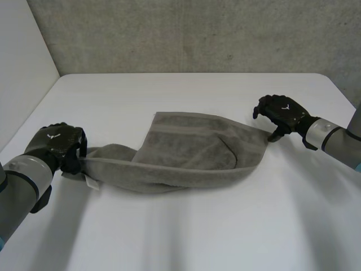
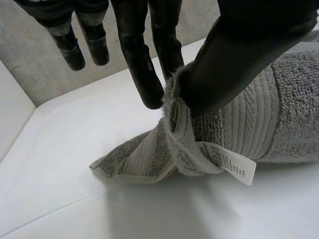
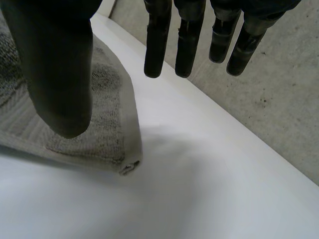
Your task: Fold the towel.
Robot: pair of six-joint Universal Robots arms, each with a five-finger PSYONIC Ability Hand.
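The grey towel (image 1: 186, 153) lies twisted across the middle of the white table (image 1: 197, 231), its bunched left end pinched between thumb and fingers of the left hand (image 1: 56, 144) near the table's left edge. The right hand (image 1: 282, 113) sits at the towel's other corner, towards the right edge, but its fingers hang straight and clear of the cloth. If the left hand pulls alone, that loose corner will likely drag and the fold come out crooked.
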